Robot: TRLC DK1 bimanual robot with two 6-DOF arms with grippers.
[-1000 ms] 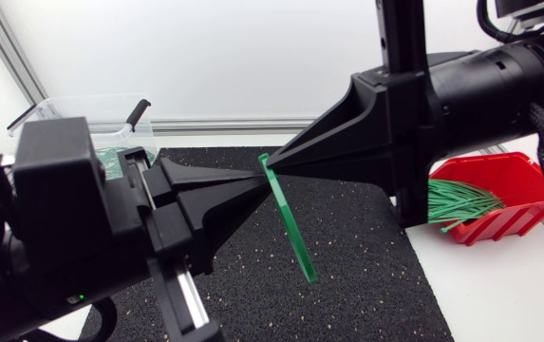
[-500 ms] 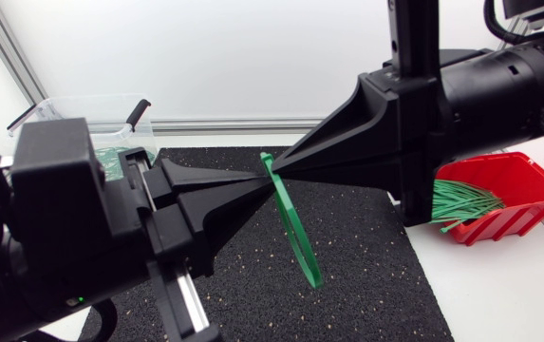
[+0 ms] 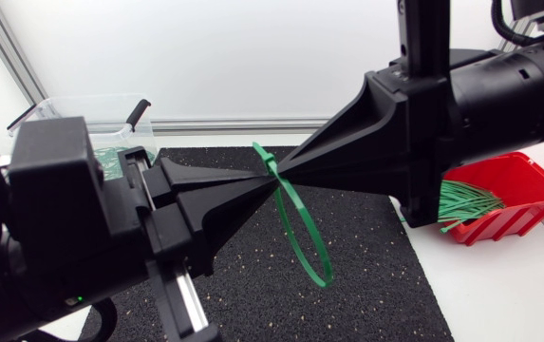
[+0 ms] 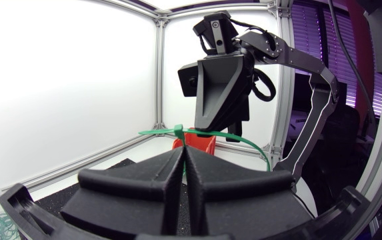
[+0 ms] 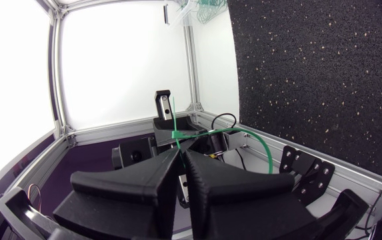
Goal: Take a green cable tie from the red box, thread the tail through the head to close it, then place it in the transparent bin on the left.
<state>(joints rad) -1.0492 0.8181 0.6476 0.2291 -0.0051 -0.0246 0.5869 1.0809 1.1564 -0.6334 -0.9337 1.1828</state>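
Black mat (image 3: 376, 266), cable tie (image 3: 327, 278) loop wider

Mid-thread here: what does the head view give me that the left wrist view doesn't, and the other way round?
Head view only: the whole loop of the cable tie hanging down over the black mat, and the loose ties heaped in the red box.
Left wrist view only: the right gripper seen head-on, with the tie crossing in front of its tip.
Both: the left gripper and the right gripper shut on the tie, tip to tip, and at least part of the red box.
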